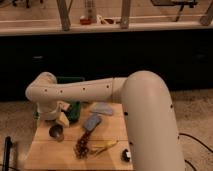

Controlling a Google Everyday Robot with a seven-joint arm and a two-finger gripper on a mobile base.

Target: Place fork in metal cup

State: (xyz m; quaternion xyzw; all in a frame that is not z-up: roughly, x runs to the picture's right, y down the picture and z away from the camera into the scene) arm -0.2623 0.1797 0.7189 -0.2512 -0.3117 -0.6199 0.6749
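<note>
The metal cup [56,132] is small, round and dull grey with a dark inside. It stands on the left part of the wooden table [50,155]. My gripper [61,118] hangs at the end of the cream arm, just above and slightly left of the cup, in front of the green bin [74,111]. A thin yellow-handled utensil [105,146], possibly the fork, lies flat on the table near the middle front. I cannot tell whether the gripper holds anything.
A grey-blue flat object [92,122] and a pale grey object [102,107] lie mid-table. A brown clump [82,146] lies beside the yellow utensil. A small dark object [126,156] sits at the front right. My thick arm covers the table's right side.
</note>
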